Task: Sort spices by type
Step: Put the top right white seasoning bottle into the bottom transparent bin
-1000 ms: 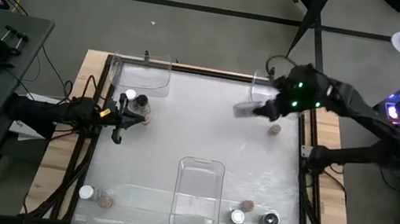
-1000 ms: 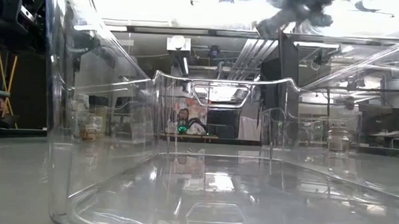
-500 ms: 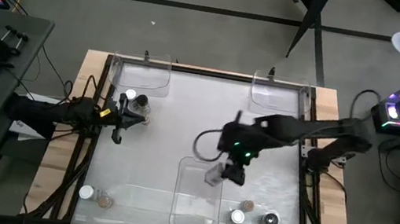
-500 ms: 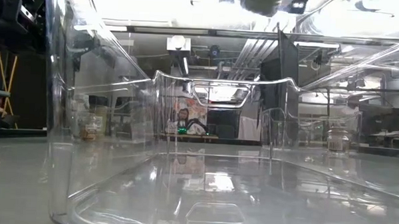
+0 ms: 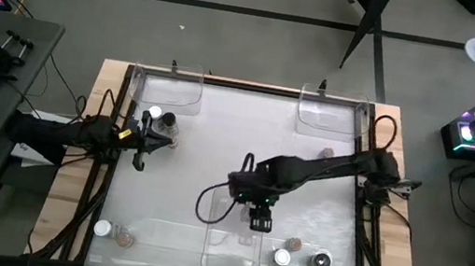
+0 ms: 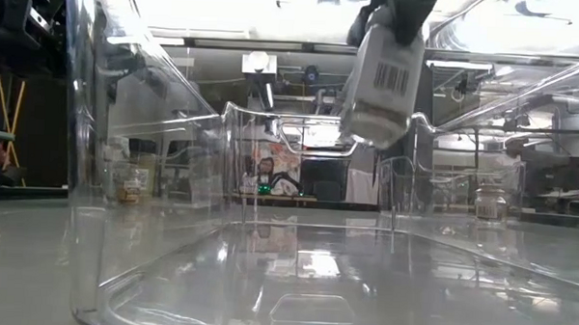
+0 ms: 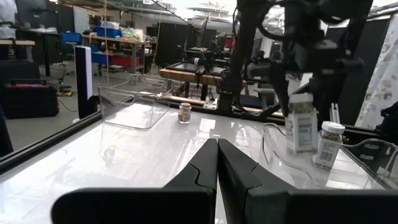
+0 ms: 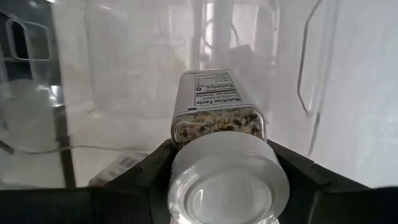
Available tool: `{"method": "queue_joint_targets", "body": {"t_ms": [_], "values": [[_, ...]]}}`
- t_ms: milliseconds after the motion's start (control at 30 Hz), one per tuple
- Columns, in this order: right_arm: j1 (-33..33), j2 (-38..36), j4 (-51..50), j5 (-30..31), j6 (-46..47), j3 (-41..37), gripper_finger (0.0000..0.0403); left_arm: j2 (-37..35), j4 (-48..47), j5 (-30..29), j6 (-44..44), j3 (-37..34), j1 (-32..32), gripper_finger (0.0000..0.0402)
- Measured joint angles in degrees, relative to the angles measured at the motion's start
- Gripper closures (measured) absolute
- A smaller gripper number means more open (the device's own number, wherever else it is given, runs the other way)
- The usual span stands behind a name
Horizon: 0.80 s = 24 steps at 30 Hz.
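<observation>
Jar (image 8: 219,118) held by right gripper (image 8: 217,180) reads "Nutrition Facts", barcode.

We can read "Nutrition Facts" heading the printed panel on the white-capped spice jar (image 8: 219,121); the smaller lines beneath it are too fine for us to make out. On the same jar we see a barcode label, its digits unreadable.

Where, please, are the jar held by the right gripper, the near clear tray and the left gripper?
held jar (image 6: 379,84), low view, its barcode label.
near clear tray (image 5: 221,255), high view, its bare floor.
left gripper (image 7: 217,163), left wrist view, between the shut fingertips.
</observation>
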Motion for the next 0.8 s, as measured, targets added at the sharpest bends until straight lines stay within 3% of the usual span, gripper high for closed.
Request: {"method": "queue_joint_targets", "body": {"t_ms": [233,500,800], "values": [[0.21,4.32,-2.85,2.17,0.72,0.08,0.0206,0.00,-0.02,0.00,0.00,0.00,-0.02,0.0401],[0.21,5.92,-2.37,3.70,0.49,0.08,0.0170,0.02,0.00,0.00,0.00,0.00,-0.02,0.0401],[0.15,5.92,-1.45,1.83,0.02,0.08,0.0167,0.00,0.00,0.00,-0.01,0.00,-0.01,0.0401]]}}
